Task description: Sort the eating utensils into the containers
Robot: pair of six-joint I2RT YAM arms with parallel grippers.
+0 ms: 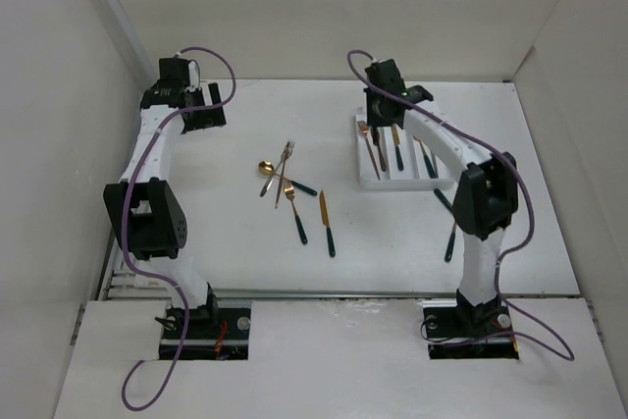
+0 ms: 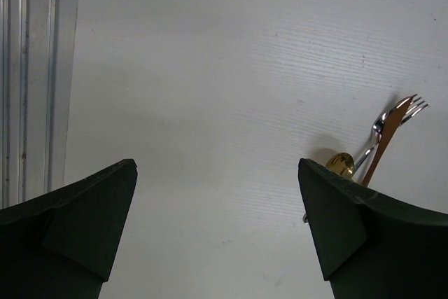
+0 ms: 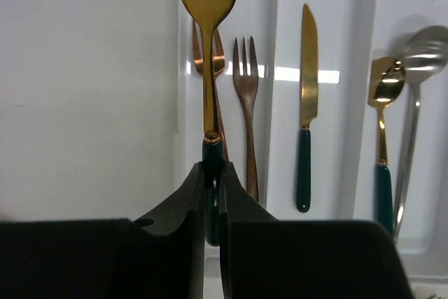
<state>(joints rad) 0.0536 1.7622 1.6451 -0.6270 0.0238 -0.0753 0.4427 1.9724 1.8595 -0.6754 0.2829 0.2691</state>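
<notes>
Seen from overhead, the white tray [image 1: 365, 182] sits on the right half of the counter [image 1: 392, 242], and its three long compartments run away from the arm bases. The right arm [image 1: 437, 139] reaches over it. A loose heap of utensils [image 1: 291, 188] lies near the middle of the counter, well apart from the tray, with the pieces crossing at angles. The left arm [image 1: 147, 159] stretches toward the far left.

The right wrist view shows detail that is too small to make out from overhead. The right jaws are pinched tight on the dark green handle of a gold-headed utensil [image 3: 207, 47]. Its long axis runs straight out from the jaws, parallel to the compartments and in line with the tray's left wall, and its head points away. The frame crops the head, so its kind is unclear.

Beyond it, the left compartment holds a copper fork [image 3: 246, 103] and the middle one holds a gold knife [image 3: 306, 103] with a green handle. The right compartment holds a gold spoon [image 3: 383, 124] and a silver spoon [image 3: 418, 82]. All of their heads point away.

In the left wrist view, the left jaws stand spread wide, holding nothing, above bare counter. Beside the right-hand finger, a silver fork [image 2: 402, 113] and a gold spoon bowl [image 2: 341, 164] show.
</notes>
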